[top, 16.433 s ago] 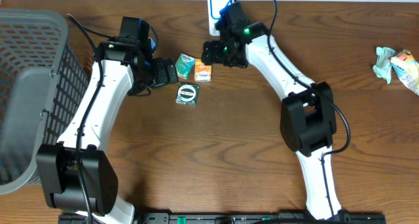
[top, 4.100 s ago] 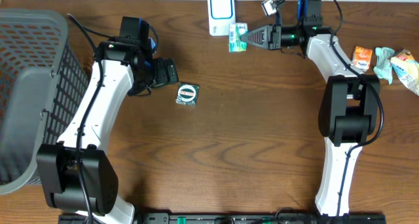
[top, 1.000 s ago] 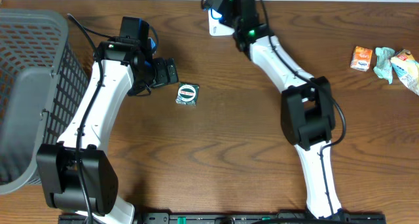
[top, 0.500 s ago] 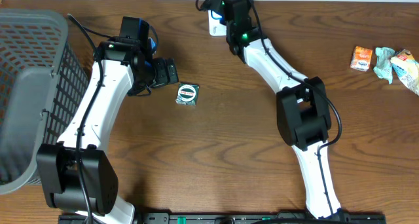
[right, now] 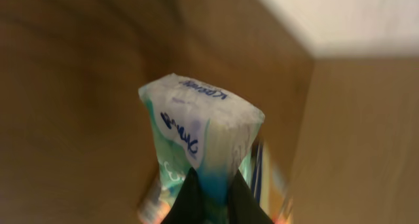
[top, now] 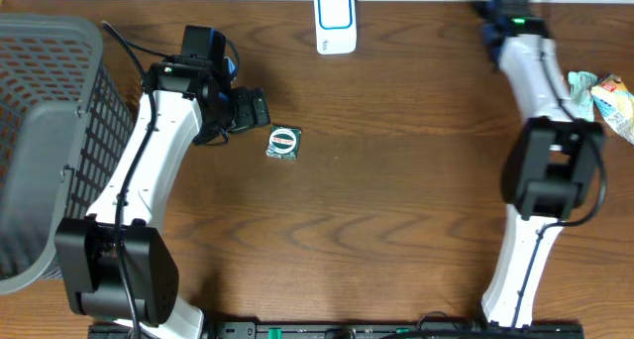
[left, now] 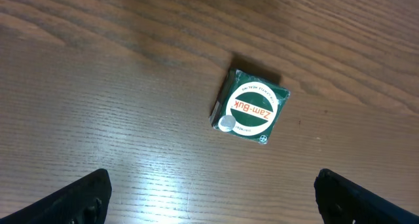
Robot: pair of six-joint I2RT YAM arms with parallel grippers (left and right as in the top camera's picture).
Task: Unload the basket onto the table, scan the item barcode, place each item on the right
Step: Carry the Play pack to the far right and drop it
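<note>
1. The pale green-and-white plastic packet (right: 200,132) with blue lettering is pinched by its lower part between the closed dark fingers of the right gripper (right: 211,199). It is held off the surface, well to the right of the white scanner block with a blue face (top: 336,20). The overhead view does not show the packet itself
2. It looks light, soft and crinkly, so the film is likely to buckle or slide under a hard squeeze. A hold on one sealed end seems best, as it leaves the printed face flat and uncovered for the scanner
3. The left gripper (top: 254,109) stands wide open and holds nothing. It hovers below and to the left of the scanner, over the brown wooden table (top: 396,230)
4. Just beside it lies a small green square box (left: 251,109) with a white oval label, flat and label-up. It is probably stiff card and light, and best taken by two opposite side edges — no barcode shows on the visible face
5. A grey mesh basket (top: 40,131) sits far left of the scanner, and crumpled wrappers (top: 597,94) lie far right
</note>
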